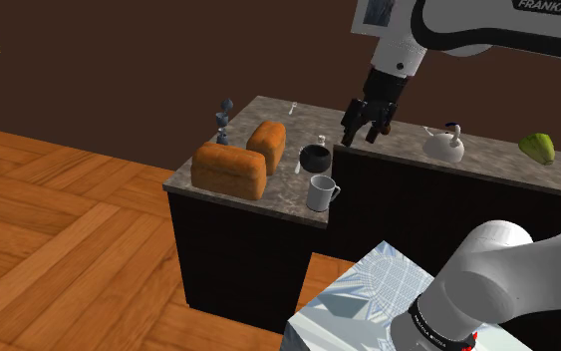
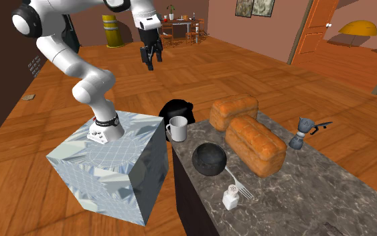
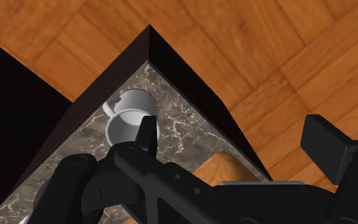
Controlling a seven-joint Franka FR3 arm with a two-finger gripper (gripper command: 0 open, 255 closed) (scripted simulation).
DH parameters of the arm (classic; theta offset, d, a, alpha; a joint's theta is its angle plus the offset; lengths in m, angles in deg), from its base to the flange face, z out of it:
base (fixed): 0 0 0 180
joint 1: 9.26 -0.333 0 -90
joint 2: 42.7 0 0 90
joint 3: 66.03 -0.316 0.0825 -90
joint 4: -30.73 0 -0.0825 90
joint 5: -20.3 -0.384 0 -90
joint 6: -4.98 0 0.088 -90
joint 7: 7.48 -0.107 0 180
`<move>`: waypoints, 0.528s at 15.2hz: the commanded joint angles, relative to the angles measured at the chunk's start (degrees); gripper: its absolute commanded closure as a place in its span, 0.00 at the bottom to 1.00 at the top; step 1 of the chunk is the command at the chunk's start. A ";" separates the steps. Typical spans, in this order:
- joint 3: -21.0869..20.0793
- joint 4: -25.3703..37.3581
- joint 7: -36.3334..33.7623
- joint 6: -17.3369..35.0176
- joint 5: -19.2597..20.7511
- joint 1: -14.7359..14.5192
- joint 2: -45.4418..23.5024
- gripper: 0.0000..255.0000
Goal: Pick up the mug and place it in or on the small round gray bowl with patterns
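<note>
Mug (image 1: pixel 320 193) upright, handle (image 1: pixel 335 188) toward stand (image 1: pixel 363 299)

floor (image 1: pixel 49 229): wood parquet | walls (image 1: pixel 119 60): dark brown | counter (image 1: pixel 288 199) — grey marble top, black sides

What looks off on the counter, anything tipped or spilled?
Nothing stands out. The mug stands upright near the corner of the counter. The dark bowl sits upright next to it, not touching. The two bread loaves lie flat. No spill. The hand hangs open above, holding nothing.
</note>
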 commanded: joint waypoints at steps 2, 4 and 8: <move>-0.24 -0.96 -0.13 1.77 0.31 0.20 -1.01 0.00; -0.72 -2.68 -0.42 5.32 0.94 0.61 -3.23 0.00; -1.57 -5.30 -1.23 12.44 2.34 1.52 -8.52 0.00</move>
